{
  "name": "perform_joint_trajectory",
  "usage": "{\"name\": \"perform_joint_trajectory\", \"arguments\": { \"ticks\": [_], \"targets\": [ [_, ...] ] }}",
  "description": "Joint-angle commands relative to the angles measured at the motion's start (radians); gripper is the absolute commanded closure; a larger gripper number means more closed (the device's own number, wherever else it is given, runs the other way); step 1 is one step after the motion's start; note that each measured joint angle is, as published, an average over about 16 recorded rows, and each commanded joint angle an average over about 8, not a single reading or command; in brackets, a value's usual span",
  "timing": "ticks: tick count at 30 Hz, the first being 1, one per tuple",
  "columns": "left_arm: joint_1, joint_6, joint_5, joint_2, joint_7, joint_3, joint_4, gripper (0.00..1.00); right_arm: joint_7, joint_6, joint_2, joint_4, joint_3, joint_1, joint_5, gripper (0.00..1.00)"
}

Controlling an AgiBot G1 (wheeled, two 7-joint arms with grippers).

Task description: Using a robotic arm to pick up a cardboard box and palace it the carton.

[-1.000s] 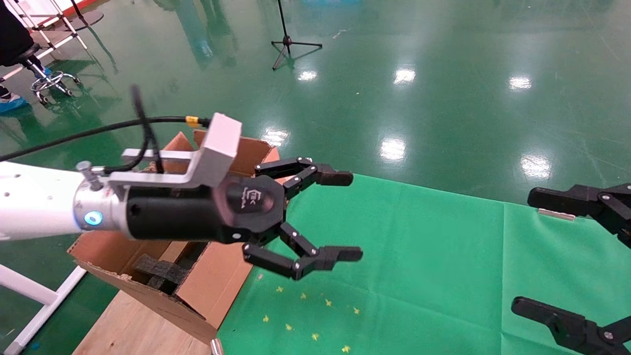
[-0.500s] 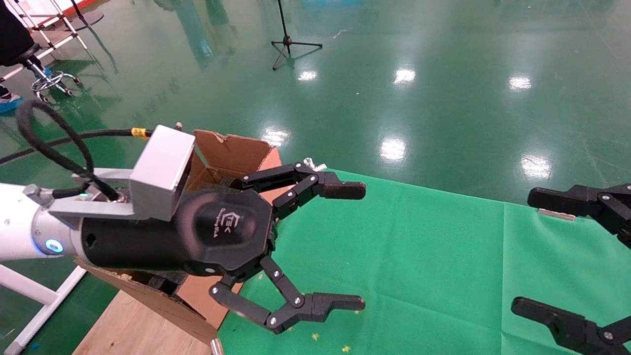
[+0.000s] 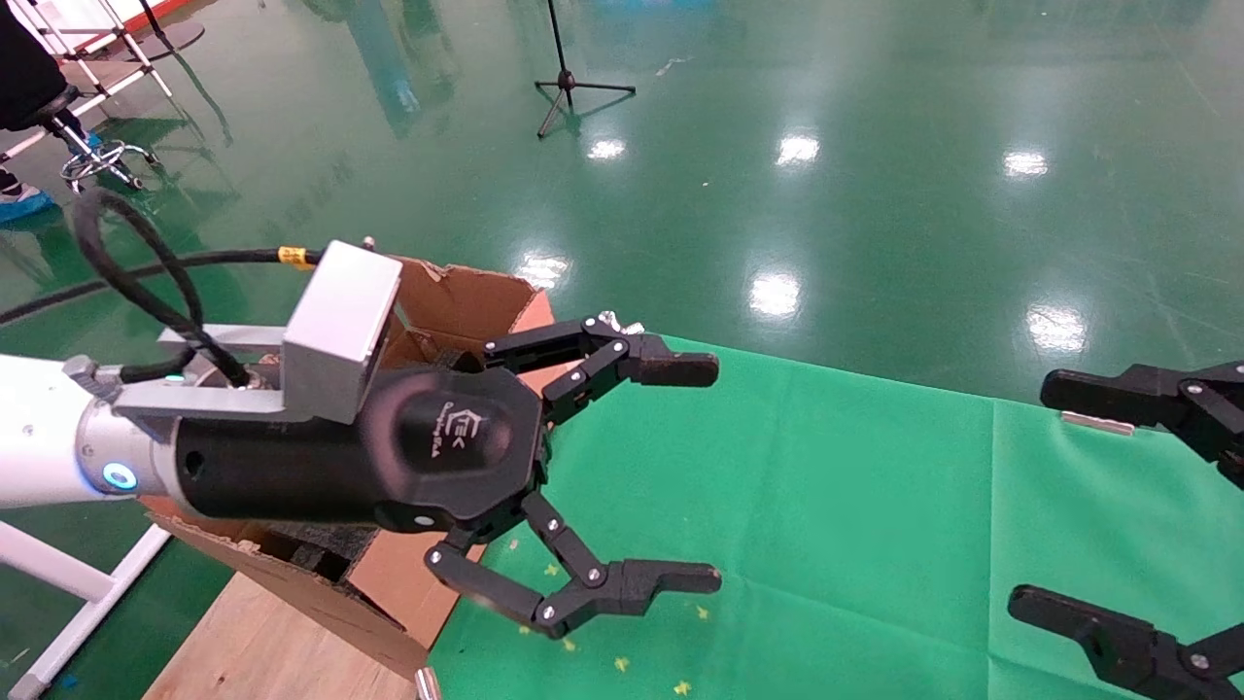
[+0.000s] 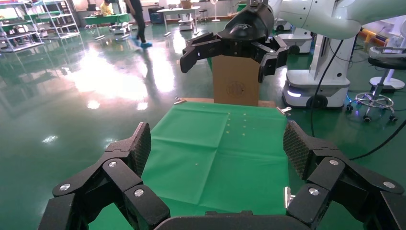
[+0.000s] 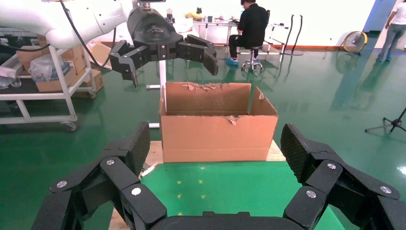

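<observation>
— Two grippers, both spread wide and both empty. Where do they sit against the carton (image 3: 457, 292)?

— Left gripper (image 3: 714, 474) hangs above the carton, on the white arm (image 3: 39, 442) that comes in over it. In the head view its black body covers much of the carton's opening, and its fingers (image 3: 671, 369) reach out past the carton's edge over the green cloth (image 3: 855, 506). Nothing lies between them.

— And the right wrist view?

— It looks straight at the carton's long side, and the left gripper is up over the torn top rim, clear of the cardboard, not touching it.

— Right gripper (image 3: 1045, 496)?

— Well apart from the carton, at the cloth's opposite end, pointed towards it. Its fingers are just as far apart, with only cloth showing between them.

— How does the carton stand?

— Upright on a wooden board (image 3: 243, 642), right against the edge of the cloth, flaps ragged and open at the top. Dark foam (image 3: 306, 544) shows inside, low down by the near wall.

— The small box?

— Where it lies I cannot tell; neither gripper has it.

— Anything else near the carton?

— A light stand (image 3: 569, 83) on the shiny green floor (image 3: 875, 194), well beyond the carton, and a stool (image 3: 92, 156) off to its far left.
</observation>
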Motion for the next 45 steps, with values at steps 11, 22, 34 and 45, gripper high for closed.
{"name": "perform_joint_trajectory", "arguments": {
  "ticks": [11, 22, 34, 45],
  "targets": [
    [-0.006, -0.004, 0.006, 0.000, -0.002, 0.007, 0.005, 0.00, 0.000, 0.000, 0.000, 0.000, 0.000, 0.000, 0.000, 0.00],
    [-0.008, -0.005, 0.007, 0.000, -0.002, 0.009, 0.007, 0.00, 0.000, 0.000, 0.000, 0.000, 0.000, 0.000, 0.000, 0.00],
    [-0.008, -0.005, 0.008, 0.000, -0.003, 0.010, 0.007, 0.00, 0.000, 0.000, 0.000, 0.000, 0.000, 0.000, 0.000, 0.00],
    [-0.009, -0.005, 0.008, 0.000, -0.003, 0.011, 0.008, 0.00, 0.000, 0.000, 0.000, 0.000, 0.000, 0.000, 0.000, 0.00]
  ]
}}
